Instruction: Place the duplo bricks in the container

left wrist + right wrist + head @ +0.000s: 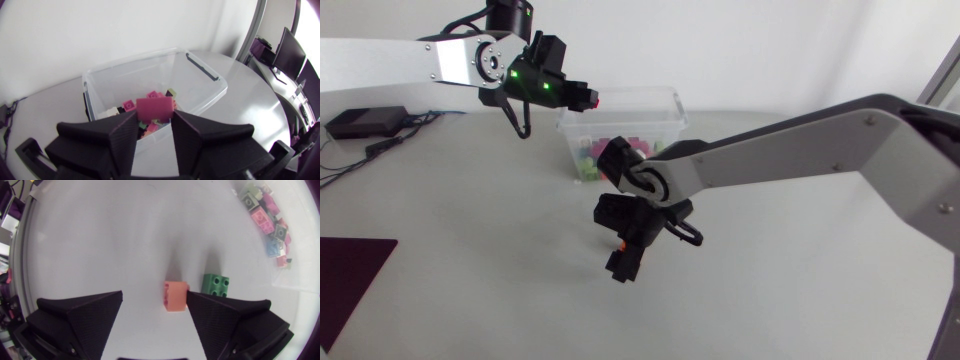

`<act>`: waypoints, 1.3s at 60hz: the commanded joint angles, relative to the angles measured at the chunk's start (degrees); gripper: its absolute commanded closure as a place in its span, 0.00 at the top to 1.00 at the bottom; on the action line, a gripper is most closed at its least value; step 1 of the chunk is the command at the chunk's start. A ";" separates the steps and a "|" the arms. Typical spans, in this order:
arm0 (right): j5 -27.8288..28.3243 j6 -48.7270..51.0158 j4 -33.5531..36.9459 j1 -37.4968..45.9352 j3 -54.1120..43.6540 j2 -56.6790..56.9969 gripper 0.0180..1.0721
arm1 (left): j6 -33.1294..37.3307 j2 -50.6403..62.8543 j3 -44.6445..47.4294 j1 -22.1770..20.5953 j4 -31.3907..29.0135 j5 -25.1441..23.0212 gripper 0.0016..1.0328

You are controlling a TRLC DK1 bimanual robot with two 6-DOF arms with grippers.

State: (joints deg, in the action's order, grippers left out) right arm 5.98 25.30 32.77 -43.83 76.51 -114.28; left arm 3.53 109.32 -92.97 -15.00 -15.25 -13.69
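Note:
My left gripper [582,96] hangs over the near rim of the clear plastic container [665,112], shut on a pink-red duplo brick [155,107] that sits between its fingertips [154,116]. Below it the container [210,82] holds several pink and other coloured bricks [150,126]. My right gripper [623,262] points down at the table in front of the container. In the right wrist view it [154,299] stands open around an orange brick [175,296], which lies close to one finger with a wide gap to the other. A green brick [216,284] lies just ahead of that finger.
The container's corner with its coloured bricks [270,215] lies ahead of the right gripper. A black box with cables [365,122] sits at the far left of the table, and a dark mat [350,275] lies at the front left.

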 commanded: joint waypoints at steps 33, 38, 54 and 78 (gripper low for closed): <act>-0.26 1.42 7.83 3.05 4.61 -4.90 0.86 | -2.48 10.21 -12.68 -0.99 -2.95 -0.63 0.27; -0.26 1.42 7.83 3.14 4.52 -4.55 0.86 | -2.48 11.00 -13.55 -1.17 -3.56 -0.54 0.27; -0.18 1.86 7.13 4.81 3.21 -2.44 0.90 | -2.30 10.39 -12.85 -1.17 -3.91 0.69 0.79; -0.53 2.21 5.63 6.30 5.32 -4.72 0.90 | -1.86 -0.51 -3.97 -0.90 -3.48 0.77 0.90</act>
State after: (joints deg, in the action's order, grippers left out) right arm 5.74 26.22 38.61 -37.76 80.27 -117.78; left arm 2.52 113.49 -99.48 -15.88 -18.57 -13.04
